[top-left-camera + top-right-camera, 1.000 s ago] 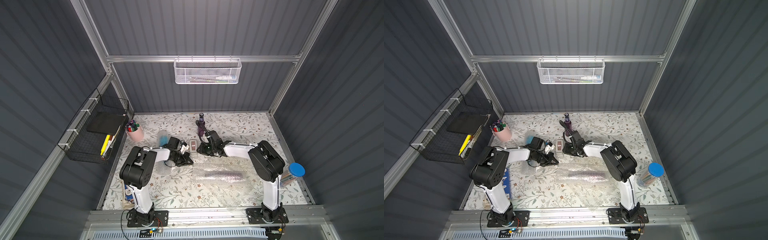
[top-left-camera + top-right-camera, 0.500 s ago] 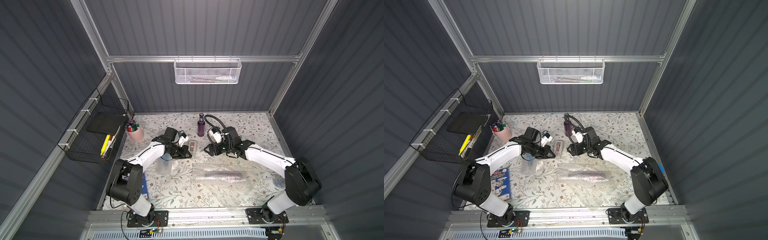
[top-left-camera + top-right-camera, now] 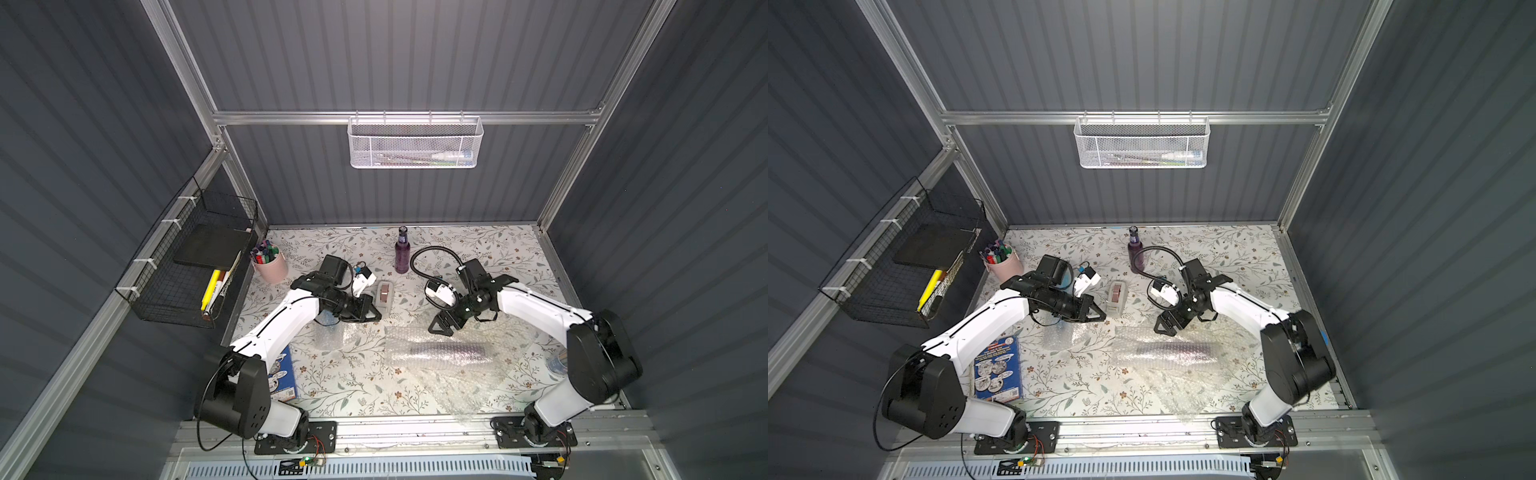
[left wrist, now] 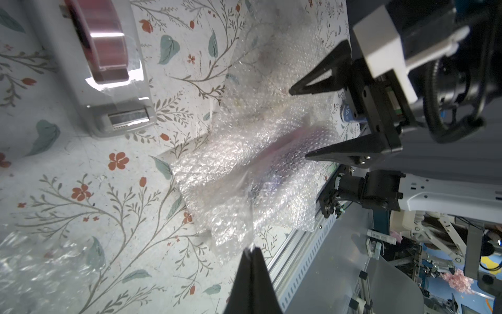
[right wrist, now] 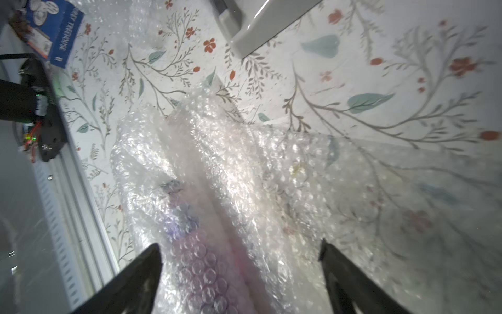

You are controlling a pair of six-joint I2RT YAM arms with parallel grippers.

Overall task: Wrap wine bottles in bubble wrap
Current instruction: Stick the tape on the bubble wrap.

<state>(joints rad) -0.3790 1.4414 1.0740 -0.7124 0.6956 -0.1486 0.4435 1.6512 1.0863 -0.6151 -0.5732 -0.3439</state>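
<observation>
The bubble wrap [image 3: 440, 353] is clear, crinkly plastic, and its bubbles catch glossy highlights. The floral table cover [image 3: 340, 386] beneath looks smooth and matt. The tape dispenser [image 4: 108, 89] is glossy pale plastic. The standing purple bottle [image 3: 402, 257] is shiny glass. The fingers [image 5: 130, 282] of my right gripper [image 5: 239, 243] are matt black plastic. The wall basket [image 3: 415, 145] is white metal mesh.

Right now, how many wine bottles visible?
2: purple bottle upright at back; wrapped bottle lying mid-table. Smaller bundle by left gripper may hide a third.
</observation>
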